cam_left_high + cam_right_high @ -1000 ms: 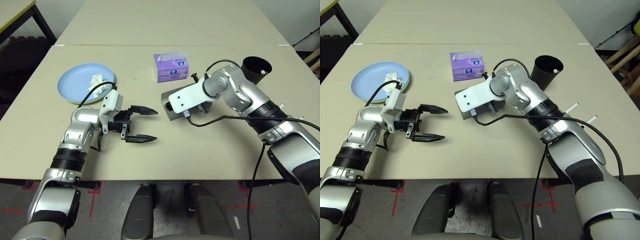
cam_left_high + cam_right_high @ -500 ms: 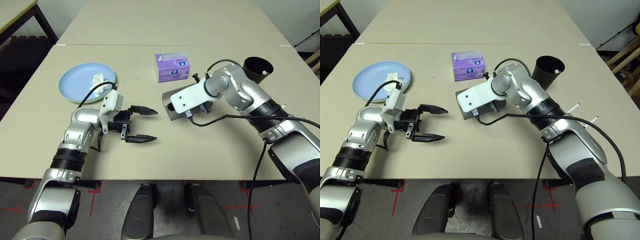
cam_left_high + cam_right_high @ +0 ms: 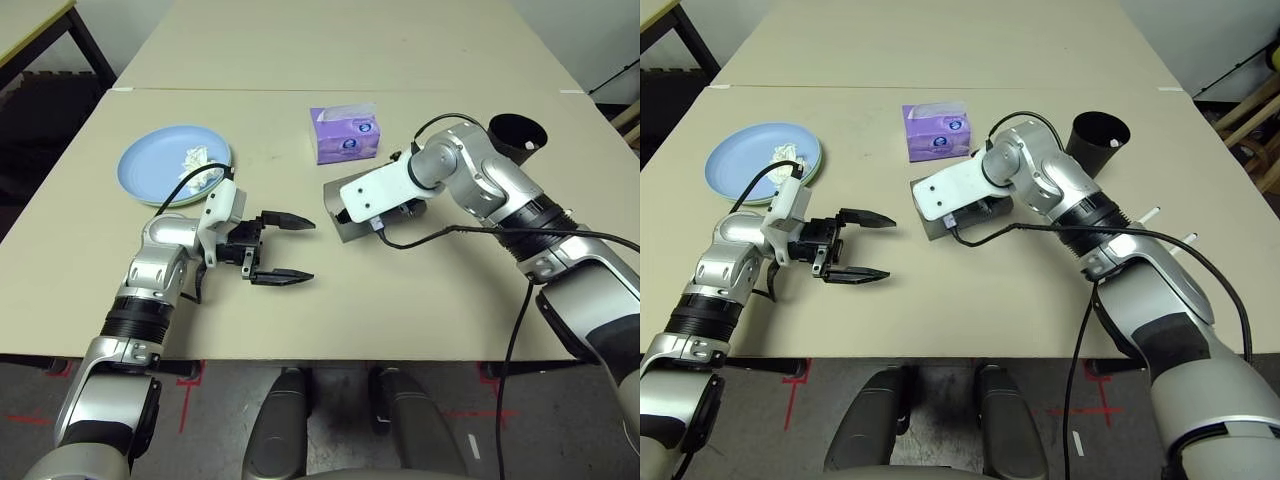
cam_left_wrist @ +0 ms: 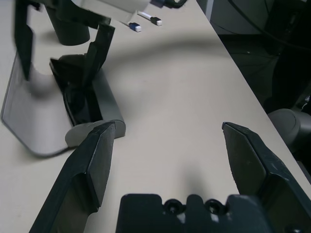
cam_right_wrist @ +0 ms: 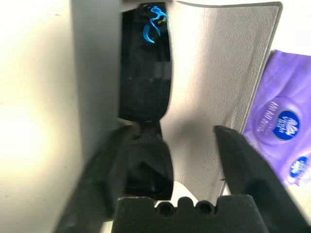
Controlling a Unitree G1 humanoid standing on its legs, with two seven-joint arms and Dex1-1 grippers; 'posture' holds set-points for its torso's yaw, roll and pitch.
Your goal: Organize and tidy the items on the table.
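Note:
The grey glasses case (image 3: pixel 337 229) lies open mid-table with the black sunglasses (image 5: pixel 145 82) resting inside it. My right gripper (image 5: pixel 170 130) hovers over the case, open, its fingers on either side of one end of the sunglasses. My left gripper (image 3: pixel 285 248) is open and empty above bare table, to the left of the case. At the far left the light blue plate (image 3: pixel 160 165) sits on the pale green plate (image 3: pixel 207 191), whose edge peeks out. A crumpled white tissue (image 3: pixel 193 157) lies on the blue plate.
A purple tissue box (image 3: pixel 345 135) stands just behind the case. A tall black cup (image 3: pixel 514 136) stands at the far right, behind my right arm. A black cable loops from the right wrist over the table (image 3: pixel 400 290) in front of the case.
My right gripper has opened and let go of the sunglasses, which now lie in the case. Its wrist has stayed almost in place. The left arm has not moved.

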